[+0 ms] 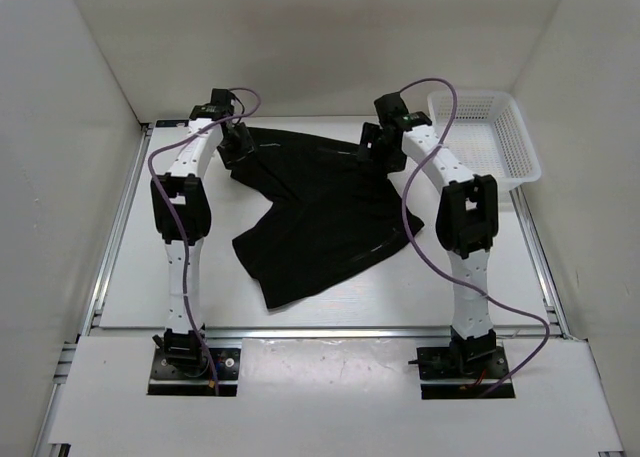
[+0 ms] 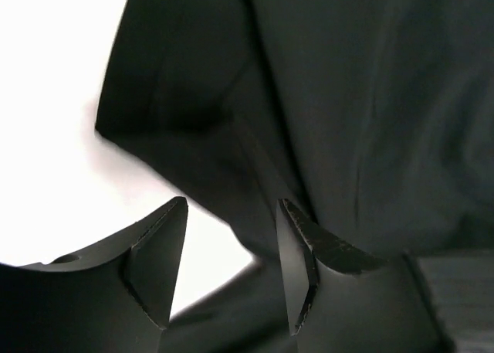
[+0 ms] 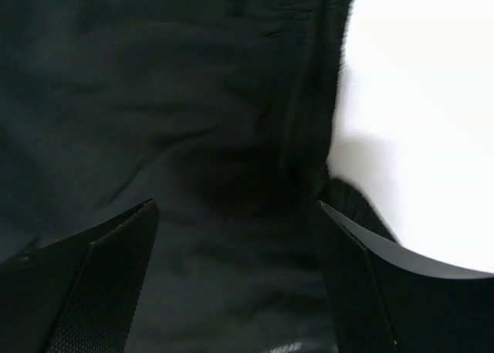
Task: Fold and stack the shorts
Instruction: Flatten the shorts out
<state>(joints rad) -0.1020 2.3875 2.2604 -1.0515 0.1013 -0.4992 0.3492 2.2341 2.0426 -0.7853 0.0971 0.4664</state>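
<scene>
Right end effector [image 3: 234, 205] gapes over rumpled black shorts [image 1: 310, 217].

You will find a white rectangular plastic mesh basket [image 1: 495, 137] standing at the far right corner of the flat white bench [image 1: 400, 297], its outer side reaching over the silver metal rail [image 1: 535, 247] that runs along the right edge. A matching silver rail [image 1: 112, 237] lines your left edge of the bench. Plain white walls [image 1: 330, 47] close the bench in at the back and on both sides, and a white board [image 1: 330, 387] covers the near edge.
</scene>
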